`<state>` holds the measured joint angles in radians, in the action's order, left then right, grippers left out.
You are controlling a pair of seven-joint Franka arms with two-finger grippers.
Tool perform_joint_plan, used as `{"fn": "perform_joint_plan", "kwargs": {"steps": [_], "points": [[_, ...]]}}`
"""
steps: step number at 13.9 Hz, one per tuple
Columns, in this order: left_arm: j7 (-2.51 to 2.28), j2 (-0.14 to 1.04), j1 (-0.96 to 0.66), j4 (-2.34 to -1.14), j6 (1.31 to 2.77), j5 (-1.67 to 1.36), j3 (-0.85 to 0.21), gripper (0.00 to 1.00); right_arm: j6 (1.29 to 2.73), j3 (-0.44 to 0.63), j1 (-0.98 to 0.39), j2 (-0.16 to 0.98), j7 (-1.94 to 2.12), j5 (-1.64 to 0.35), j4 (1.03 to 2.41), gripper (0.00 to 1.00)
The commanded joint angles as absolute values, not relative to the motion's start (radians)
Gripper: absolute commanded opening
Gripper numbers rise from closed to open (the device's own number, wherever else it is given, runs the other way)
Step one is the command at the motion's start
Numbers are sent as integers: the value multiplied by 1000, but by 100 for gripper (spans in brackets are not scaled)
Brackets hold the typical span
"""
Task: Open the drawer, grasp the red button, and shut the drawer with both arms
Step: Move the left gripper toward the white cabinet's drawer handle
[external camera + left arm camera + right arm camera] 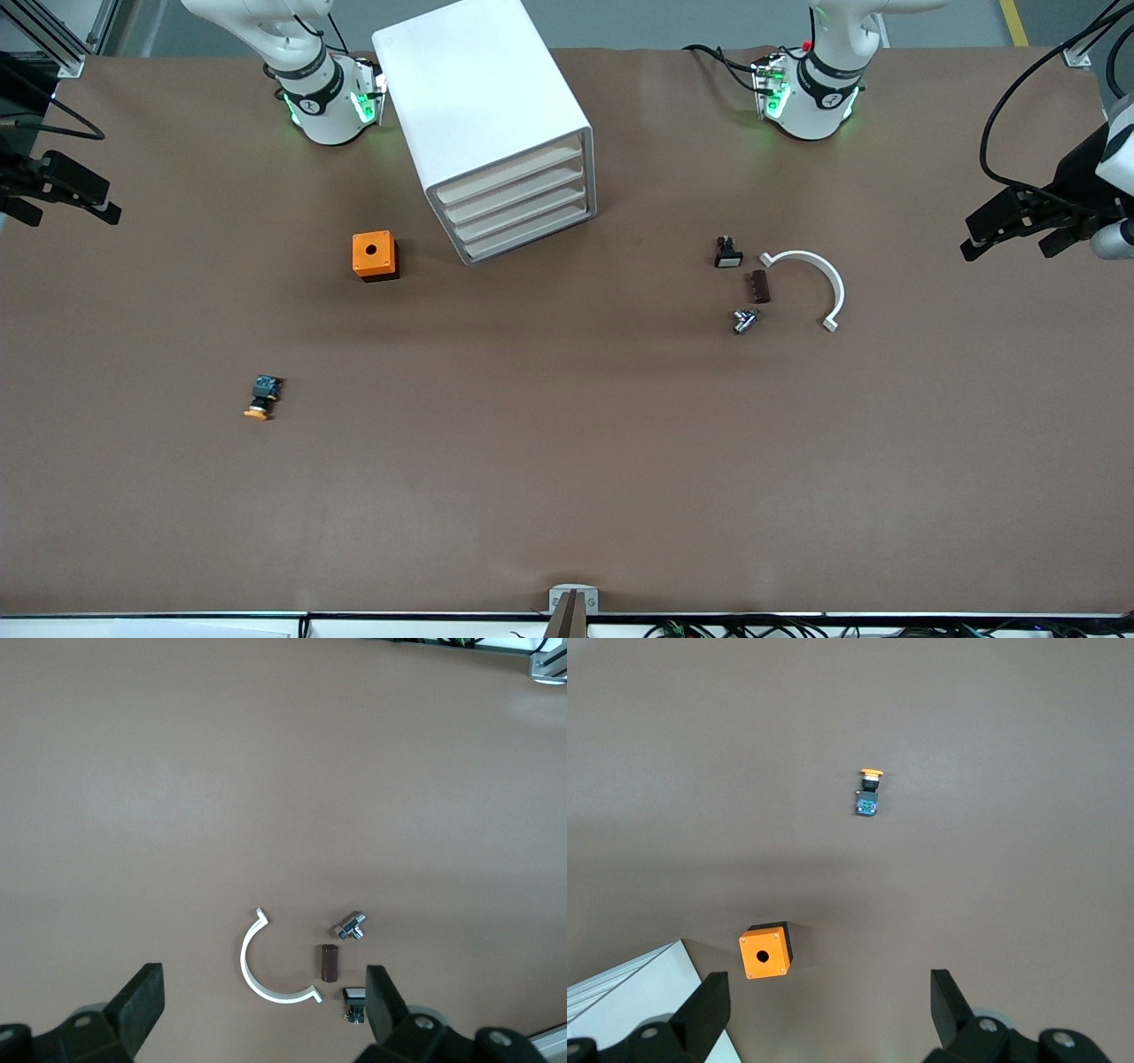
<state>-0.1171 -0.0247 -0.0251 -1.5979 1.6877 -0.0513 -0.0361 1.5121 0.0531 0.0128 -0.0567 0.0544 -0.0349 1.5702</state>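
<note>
Upper centre of the front view, drawer [512, 174] sits shut atop the cabinet [483, 106]; button unseen, probably inside. Left gripper [257, 1014] and right gripper [826, 1014] hover spread, empty. Approach should be square to the top front, pulling straight.

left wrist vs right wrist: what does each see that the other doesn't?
Left wrist only: white curved clip, small brown block, chrome fitting, a small black part partly hidden by a finger, and the open left gripper.

Right wrist only: orange cube with a hole, orange-capped button, a corner of the white cabinet, and the open right gripper.

Both: the brown table; neither shows a red-capped button.
</note>
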Motion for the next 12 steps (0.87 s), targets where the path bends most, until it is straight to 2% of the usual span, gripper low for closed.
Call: {"fn": "perform_joint_plan", "kwargs": {"steps": [1, 8, 12], "points": [[-112, -21, -14, -1586, 1672, -31, -46, 99, 1514, 54, 14, -86, 66, -28, 1600, 100], [-115, 11, -2, -1591, 1658, -31, -37, 100, 1500, 54, 17, -83, 71, -26, 1594, 100], [-121, 96, 5, -1583, 1655, -35, -38, 100, 1499, 55, 17, -80, 71, -21, 1583, 100]]}}
